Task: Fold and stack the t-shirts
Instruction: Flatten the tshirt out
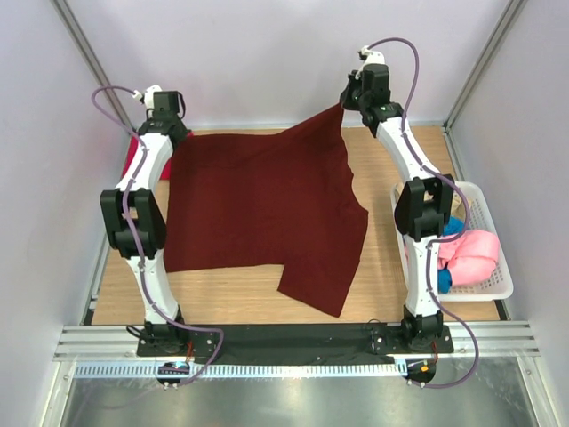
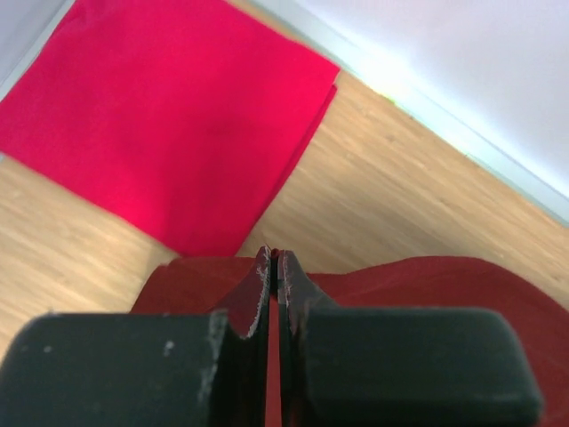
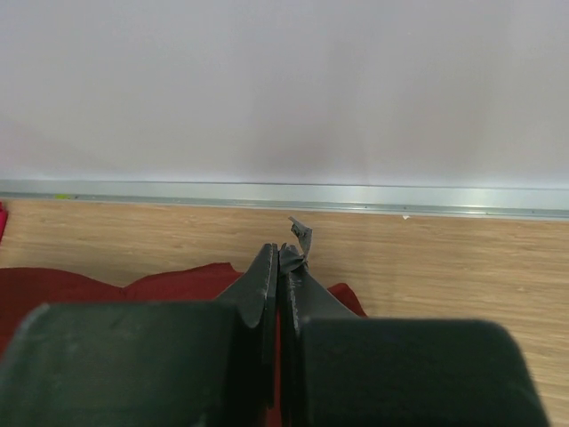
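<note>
1. Maroon t-shirt (image 1: 258,205) lies spread across the middle of the table (image 1: 231,298)
2. Left gripper (image 2: 274,262) pinches its far-left corner; right gripper (image 3: 280,258) pinches the far-right corner, held raised
3. Crimson t-shirt (image 2: 169,116) lies folded at the table's far-left corner

Matt cloth t-shirt (image 1: 258,205), smooth wood-grain table (image 1: 222,298).

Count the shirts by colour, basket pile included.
Maroon shirt: 1
Crimson shirt: 1
Pink shirt: 1
Blue shirt: 1
Beige shirt: 1, mostly hidden
Total: 5 visible; the pile in the basket may hide more.
</note>
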Controlling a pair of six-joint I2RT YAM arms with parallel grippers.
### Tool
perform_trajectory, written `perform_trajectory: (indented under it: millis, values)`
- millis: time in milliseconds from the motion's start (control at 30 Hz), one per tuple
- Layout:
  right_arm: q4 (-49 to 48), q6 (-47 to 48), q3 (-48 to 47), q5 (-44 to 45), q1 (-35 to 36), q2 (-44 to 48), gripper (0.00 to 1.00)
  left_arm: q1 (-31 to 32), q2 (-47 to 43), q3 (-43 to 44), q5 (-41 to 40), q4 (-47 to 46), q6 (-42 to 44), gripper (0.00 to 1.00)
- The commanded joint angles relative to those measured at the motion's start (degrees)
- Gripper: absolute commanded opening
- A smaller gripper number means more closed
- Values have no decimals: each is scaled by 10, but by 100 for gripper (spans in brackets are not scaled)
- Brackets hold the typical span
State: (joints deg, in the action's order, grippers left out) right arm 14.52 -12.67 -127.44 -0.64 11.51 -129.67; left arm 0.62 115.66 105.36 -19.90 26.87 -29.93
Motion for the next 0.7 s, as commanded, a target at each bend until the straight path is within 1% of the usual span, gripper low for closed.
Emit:
perform_trajectory:
  millis: [0,33,167,400,667]
  values:
    - [-5,-12,-42,-2,-5,3,1,-4,15,46,4,-2,14,0]
    - [4,-14,-39,-7,-5,6,1,-20,22,50,2,5,15,0]
    - [23,-15,-7,-8,-4,29,1,-27,24,59,-15,36,15,0]
    - [62,-27,70,4,-6,95,1,-38,4,34,0,73,16,0]
    - [91,-36,207,4,-5,190,1,-40,2,19,-3,159,20,0]
